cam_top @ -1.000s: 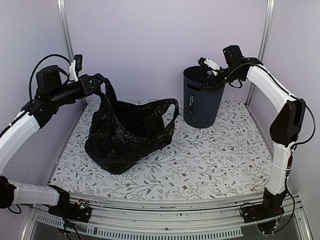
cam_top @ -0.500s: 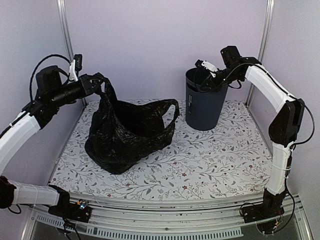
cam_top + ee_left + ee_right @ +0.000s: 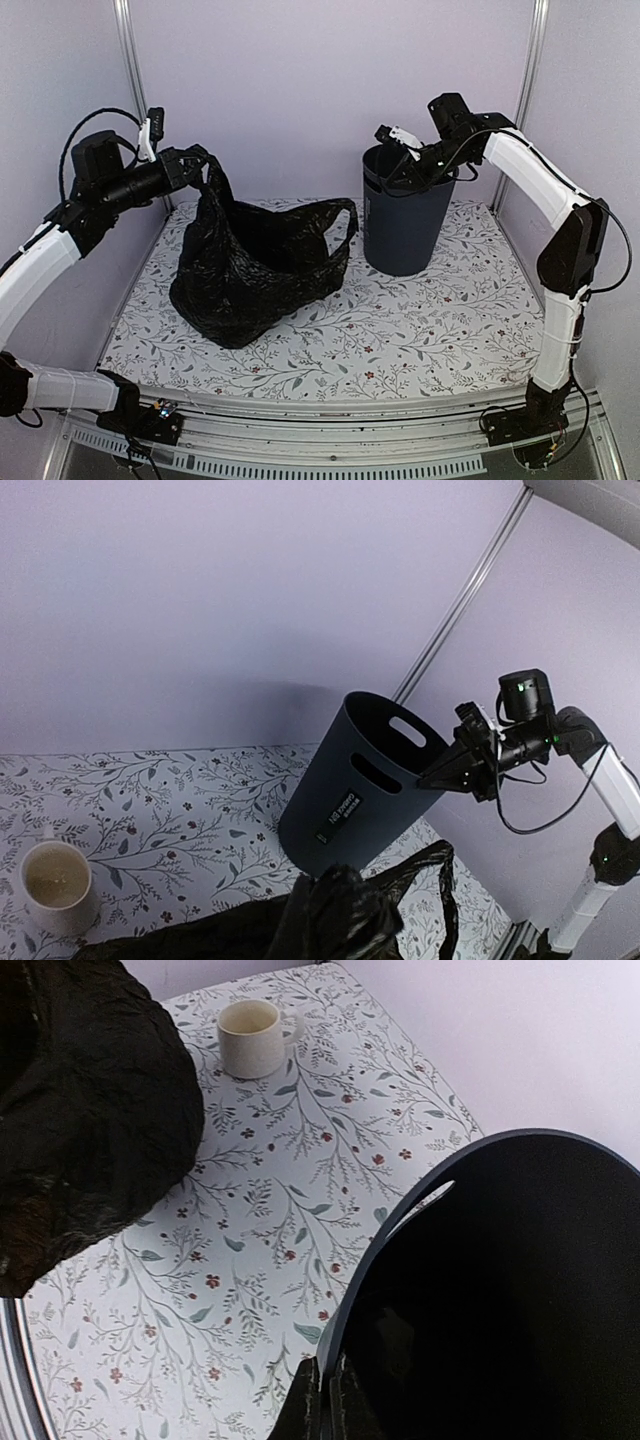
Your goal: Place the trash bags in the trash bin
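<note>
**A:** Reading from the left, how far along is it?

**B:** At the upper left of the top view, the left claw (image 3: 197,166) is clamped on a bunched corner of the thin, glossy black plastic bag (image 3: 245,270) and holds it up. The rest of the bag sags in a heap on the floral-patterned desk (image 3: 420,320), left of centre.

**A:** So none of it is in?

**B:** None. The dark grey round plastic bin (image 3: 405,225) is right of centre, near the bag's loose handle loop and apart from the main heap. No plastic crosses its rim.

**A:** And at the right?

**B:** The right claw (image 3: 325,1400) is pinched shut on the bin's rim, its fingers straddling the wall. The bin leans a little; I cannot tell whether its base is off the desk.

**A:** What remains?

**B:** Nearly everything, I'd judge. The bag and the bin's mouth must be brought together, the floppy bag pushed inside, and both grips released. The small cream cup (image 3: 252,1038), upper left in the right wrist view, plays no part.
</note>
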Robot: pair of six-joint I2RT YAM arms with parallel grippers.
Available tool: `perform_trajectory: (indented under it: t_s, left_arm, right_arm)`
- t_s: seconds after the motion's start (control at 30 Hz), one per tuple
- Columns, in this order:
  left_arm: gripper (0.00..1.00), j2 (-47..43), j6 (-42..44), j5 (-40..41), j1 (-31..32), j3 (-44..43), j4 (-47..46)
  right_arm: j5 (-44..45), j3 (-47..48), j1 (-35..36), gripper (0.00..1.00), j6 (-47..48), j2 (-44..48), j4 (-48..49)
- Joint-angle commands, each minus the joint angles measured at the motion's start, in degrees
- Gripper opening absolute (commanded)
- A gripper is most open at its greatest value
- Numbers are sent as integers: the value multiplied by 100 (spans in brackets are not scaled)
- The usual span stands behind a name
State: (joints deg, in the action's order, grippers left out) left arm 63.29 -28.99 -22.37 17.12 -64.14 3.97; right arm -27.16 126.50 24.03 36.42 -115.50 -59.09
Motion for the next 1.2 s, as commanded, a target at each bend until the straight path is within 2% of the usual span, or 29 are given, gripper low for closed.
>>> perform_trajectory:
  t_s: [0.0,0.33,0.57,0.6,0.7,0.8,0.93,1.17]
  left_arm:
    - [0,-54,198,170,-33,-345,62]
    - [0,-499,320,814,-29,-661,120]
    - [0,-718,230,969,-29,-623,85]
    - [0,-736,223,971,-31,-616,90]
    - [0,-803,219,1005,-28,-576,112]
    - [0,-869,250,1073,-30,-569,128]
    - [0,-892,272,1111,-28,-601,174]
    - [0,-890,193,1049,-33,-541,91]
  right_arm:
    - [-706,-246,206,3,31,741,-203]
    - [-1309,-1384,949,3,75,1454,180]
    - [-1440,-1619,1347,6,118,1533,389]
    - [-1468,-1608,1370,11,110,1518,388]
    - [-1677,-1516,1376,39,26,1483,367]
    - [-2068,-1471,1376,57,-72,1526,349]
    - [-2767,-1469,1377,65,-344,1435,413]
    - [-3798,-1185,1376,67,-811,962,406]
